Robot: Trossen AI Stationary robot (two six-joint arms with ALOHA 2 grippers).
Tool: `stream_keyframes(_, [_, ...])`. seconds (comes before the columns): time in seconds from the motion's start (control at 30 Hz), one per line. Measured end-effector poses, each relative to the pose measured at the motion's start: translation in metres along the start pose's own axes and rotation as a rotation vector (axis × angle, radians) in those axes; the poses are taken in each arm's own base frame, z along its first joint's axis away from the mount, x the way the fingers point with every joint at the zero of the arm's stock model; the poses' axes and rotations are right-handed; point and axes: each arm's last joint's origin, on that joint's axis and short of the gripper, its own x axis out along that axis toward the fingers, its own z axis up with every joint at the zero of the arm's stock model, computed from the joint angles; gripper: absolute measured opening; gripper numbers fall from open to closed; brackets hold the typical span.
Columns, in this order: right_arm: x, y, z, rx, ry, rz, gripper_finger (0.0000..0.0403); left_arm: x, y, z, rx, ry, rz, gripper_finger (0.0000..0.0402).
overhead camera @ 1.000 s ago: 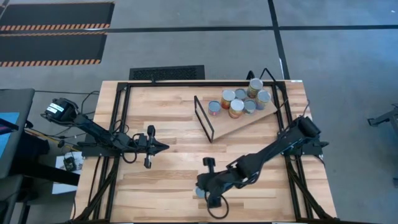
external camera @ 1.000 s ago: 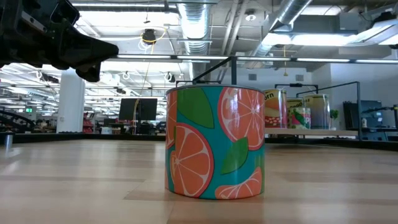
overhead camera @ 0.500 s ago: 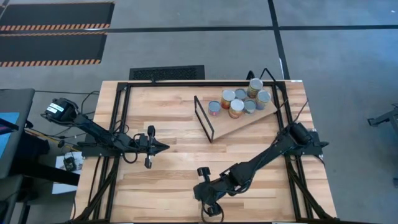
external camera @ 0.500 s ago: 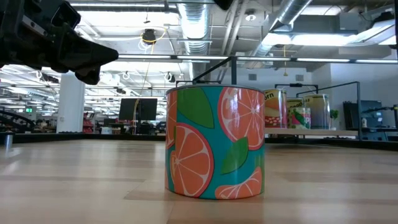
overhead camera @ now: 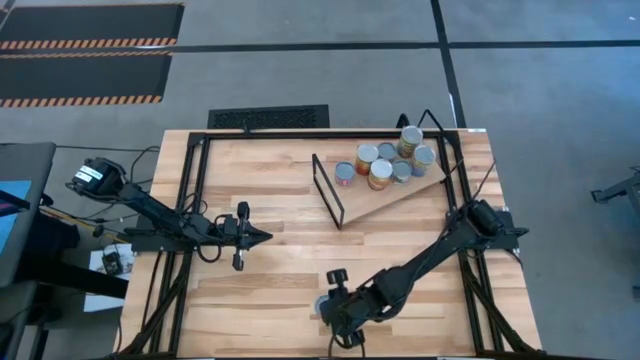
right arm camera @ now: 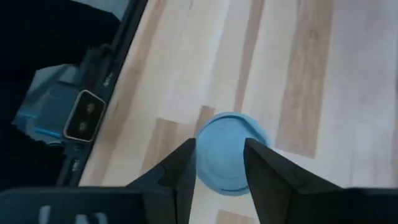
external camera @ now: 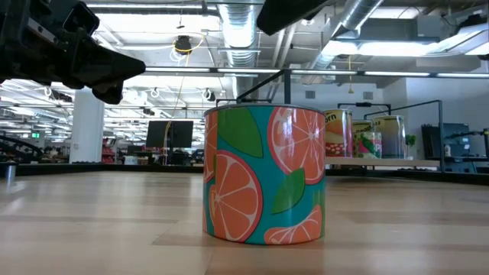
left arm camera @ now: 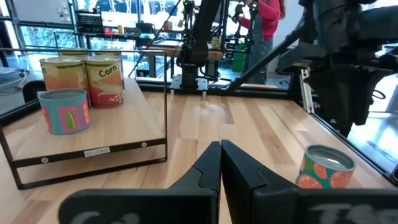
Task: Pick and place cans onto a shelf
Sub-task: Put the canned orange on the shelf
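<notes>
Right pincer (right arm camera: 219, 163) now spread above lone can (right arm camera: 231, 152) on wooden tabletop (overhead camera: 270, 200).

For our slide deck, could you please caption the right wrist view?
Open right gripper poised above the bluish round top of a lone tin can on the light wooden tabletop.
</notes>
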Motion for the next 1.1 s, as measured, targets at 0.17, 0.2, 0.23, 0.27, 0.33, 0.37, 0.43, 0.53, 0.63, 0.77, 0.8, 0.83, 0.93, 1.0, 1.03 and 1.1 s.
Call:
stream_keyframes(0.17, [0.029,0.001,-0.014,-0.064,0.098,0.023,0.0155,0.000,0.000,0.000,0.000,0.000,0.000,0.0000])
stream_keyframes(0.2, [0.034,0.002,-0.013,-0.070,0.089,0.038,0.0154,0.000,0.000,0.000,0.001,0.002,0.000,0.0000])
stream_keyframes(0.23, [0.038,0.002,-0.013,-0.079,0.084,0.041,0.0152,0.000,0.000,0.000,0.002,0.004,0.001,0.0000])
stream_keyframes(0.27, [0.041,0.002,-0.015,-0.085,0.098,0.041,0.0149,0.000,0.000,0.000,0.002,0.004,0.001,0.0000])
stream_keyframes(0.33, [0.046,0.002,-0.019,-0.090,0.122,0.045,0.0144,0.000,0.000,-0.001,0.004,0.010,0.001,0.0000])
stream_keyframes(0.37, [0.047,0.001,-0.019,-0.091,0.126,0.044,0.0141,0.000,0.000,-0.002,0.006,0.016,0.002,0.0000])
stream_keyframes(0.43, [0.045,0.001,-0.018,-0.090,0.125,0.046,0.0131,0.000,0.000,-0.001,0.006,0.014,0.002,0.0000])
stream_keyframes(0.53, [0.046,-0.001,-0.019,-0.087,0.133,0.045,0.0105,0.000,0.000,-0.002,0.006,0.015,0.002,0.0000])
stream_keyframes(0.63, [0.047,-0.004,-0.018,-0.073,0.140,0.053,0.0064,0.000,0.000,-0.002,0.006,0.015,0.002,0.0000])
stream_keyframes(0.77, [0.046,-0.008,-0.016,-0.059,0.143,0.079,0.0013,0.000,0.000,-0.002,0.006,0.015,0.002,0.0000])
stream_keyframes(0.8, [0.043,-0.009,-0.016,-0.051,0.143,0.082,0.0012,0.000,0.000,-0.002,0.006,0.015,0.002,0.0000])
stream_keyframes(0.83, [0.040,-0.010,-0.015,-0.037,0.146,0.082,0.0015,0.000,0.000,-0.002,0.006,0.015,0.002,0.0000])
stream_keyframes(0.93, [0.017,-0.013,-0.008,0.018,0.122,0.088,0.0018,0.000,0.000,-0.002,0.006,0.015,0.002,0.0000])
stream_keyframes(1.0, [-0.007,-0.016,-0.003,0.039,0.106,0.076,0.0009,0.000,0.000,-0.002,0.006,0.016,0.002,0.0000])
stream_keyframes(1.03, [-0.018,-0.019,-0.002,0.050,0.106,0.053,0.0007,0.000,0.000,-0.002,0.006,0.016,0.002,0.0000])
stream_keyframes(1.1, [-0.036,-0.025,-0.005,0.069,0.142,-0.004,0.0007,0.000,0.000,-0.002,0.006,0.015,0.002,0.0000])
